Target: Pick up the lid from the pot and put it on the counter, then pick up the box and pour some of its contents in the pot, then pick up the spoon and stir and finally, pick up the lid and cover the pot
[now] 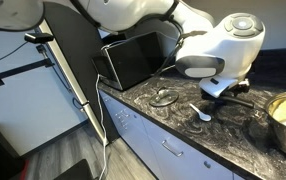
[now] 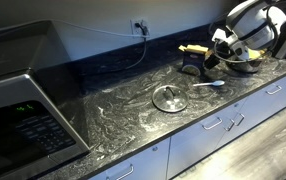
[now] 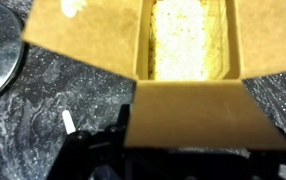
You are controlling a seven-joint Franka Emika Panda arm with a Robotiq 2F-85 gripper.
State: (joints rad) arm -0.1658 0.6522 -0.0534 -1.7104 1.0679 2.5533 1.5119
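Although the open box (image 3: 188, 108) lies straight ahead of the pincer (image 1: 215, 90), long axis pointing away, near the desk's (image 2: 113, 115) back edge, the pincer is fully open.

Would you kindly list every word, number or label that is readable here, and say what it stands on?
No text can be read in any view.
On the microwave display: a green glow, too blurred to read.
On the box: any print is too small to read.
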